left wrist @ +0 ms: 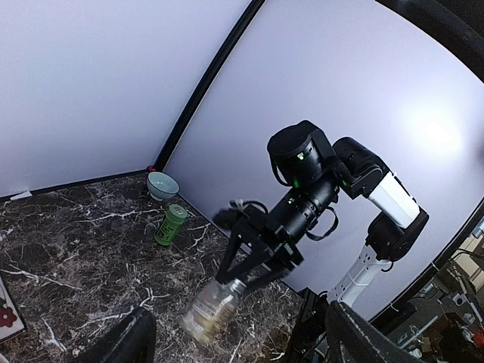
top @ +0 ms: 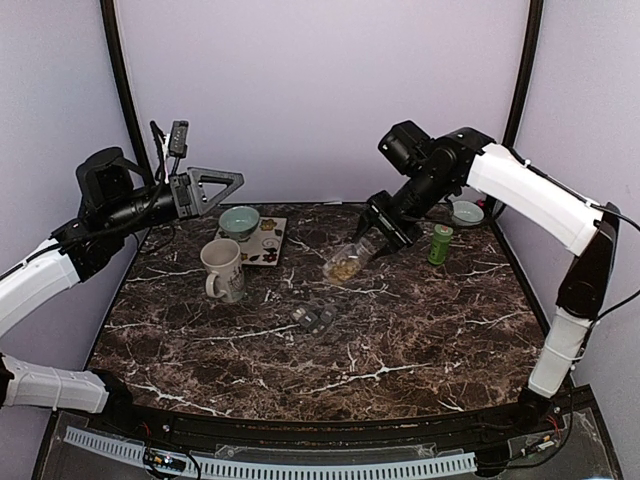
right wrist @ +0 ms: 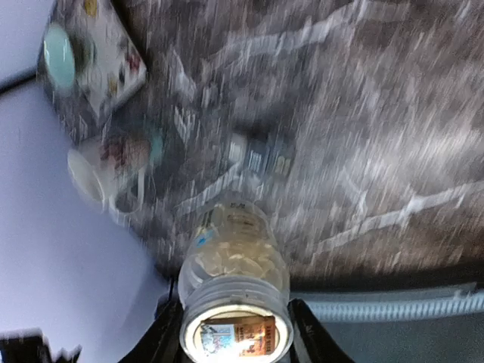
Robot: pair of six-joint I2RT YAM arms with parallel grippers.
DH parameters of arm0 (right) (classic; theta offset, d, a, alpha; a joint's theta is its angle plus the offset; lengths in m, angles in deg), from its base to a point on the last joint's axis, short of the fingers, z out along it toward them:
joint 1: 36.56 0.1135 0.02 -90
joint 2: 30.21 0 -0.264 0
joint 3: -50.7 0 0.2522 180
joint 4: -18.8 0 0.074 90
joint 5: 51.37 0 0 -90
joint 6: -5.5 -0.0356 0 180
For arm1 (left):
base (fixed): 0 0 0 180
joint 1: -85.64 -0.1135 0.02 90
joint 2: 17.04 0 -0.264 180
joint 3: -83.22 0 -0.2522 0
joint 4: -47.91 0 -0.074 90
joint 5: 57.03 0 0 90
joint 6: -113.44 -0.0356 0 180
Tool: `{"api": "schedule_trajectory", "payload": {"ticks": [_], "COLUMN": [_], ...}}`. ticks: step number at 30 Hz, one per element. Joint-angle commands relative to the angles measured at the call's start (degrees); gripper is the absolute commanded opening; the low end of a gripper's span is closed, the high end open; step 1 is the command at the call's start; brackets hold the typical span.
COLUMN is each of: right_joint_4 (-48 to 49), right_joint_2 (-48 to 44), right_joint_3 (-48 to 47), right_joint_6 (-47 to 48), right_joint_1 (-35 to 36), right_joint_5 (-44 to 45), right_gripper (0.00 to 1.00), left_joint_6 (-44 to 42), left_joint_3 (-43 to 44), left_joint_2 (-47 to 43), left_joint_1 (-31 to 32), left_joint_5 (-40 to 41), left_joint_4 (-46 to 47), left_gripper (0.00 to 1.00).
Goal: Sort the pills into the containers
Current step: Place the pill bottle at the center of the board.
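My right gripper (top: 374, 241) is shut on the neck of a clear little jar (top: 347, 263), which hangs tilted above the middle of the marble table. The tan-yellow pills (right wrist: 231, 261) are inside the jar (right wrist: 234, 265), between the black fingers (right wrist: 163, 333). The containers (top: 315, 320), a low dark grey strip, lie on the table in front of and below the jar; they are blurred in the right wrist view (right wrist: 261, 155). My left gripper (top: 225, 185) is raised at the far left, open and holding nothing. In its own view its fingers (left wrist: 128, 340) frame the right gripper (left wrist: 249, 276) and jar (left wrist: 212, 310).
A white mug (top: 222, 270) stands left of centre. Behind it a pale teal bowl (top: 240, 220) sits on a patterned tray (top: 272, 245). A green bottle (top: 439, 244) and a small bowl (top: 467, 212) stand at the back right.
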Motion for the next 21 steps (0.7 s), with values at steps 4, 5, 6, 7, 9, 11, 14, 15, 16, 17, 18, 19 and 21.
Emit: {"api": "schedule_trajectory", "payload": {"ticks": [4,5,6,7,9,11,14,15,16,17,18,19,21], "right_joint_4": [1.1,1.6,2.3,3.0,4.0,4.8,5.7,5.8,6.0,6.2,6.3,6.4,6.9], "right_joint_2": [2.1,2.4,2.7,3.1,4.2,5.4,7.4,8.0,8.5,9.2,9.8,10.3,11.1], "right_joint_3": [-2.2,-2.0,-1.7,-1.4,-1.0,-0.5,0.2,0.3,0.4,0.4,0.5,0.5,1.0], "right_joint_6": [60.8,61.1,61.3,61.5,62.2,62.5,63.1,63.2,63.3,63.5,63.6,63.7,63.8], "right_joint_1": [-4.8,-5.8,-6.5,-7.0,-7.8,-8.3,-8.8,-8.8,-8.8,-8.9,-9.0,-9.0,-9.2], "right_joint_5": [44.5,44.3,43.8,43.5,42.9,42.2,41.2,41.1,41.0,41.0,41.0,41.0,40.7], "right_gripper": [0.00,0.00,0.00,0.00,0.00,0.00,0.00,0.00,0.00,0.00,0.00,0.00,0.00], "left_joint_6": [-0.6,-0.6,-0.4,-0.4,-0.5,-0.9,-1.2,-1.3,-1.4,-1.5,-1.6,-1.7,-1.9], "left_joint_3": [-0.7,-0.9,-1.0,-1.1,-1.2,-1.0,-1.0,-1.0,-1.0,-1.0,-1.0,-1.1,-1.3], "left_joint_2": [-0.9,-0.7,-0.6,-0.6,-0.6,-0.5,-0.6,-0.6,-0.7,-0.7,-0.8,-0.8,-1.0], "left_joint_1": [-0.3,-0.2,-0.3,-0.3,-0.2,-0.3,-0.3,-0.3,-0.3,-0.3,-0.3,-0.3,-0.3], "left_joint_5": [-0.8,-1.0,-1.1,-1.1,-0.8,-0.5,-0.3,-0.2,-0.1,0.0,0.0,0.1,0.4], "left_joint_4": [-1.2,-1.2,-1.1,-1.2,-1.5,-2.2,-3.3,-3.6,-3.9,-4.2,-4.5,-4.8,-5.2], "left_gripper": [0.80,0.80,0.80,0.80,0.80,0.80,0.80,0.80,0.80,0.80,0.80,0.80,0.80]}}
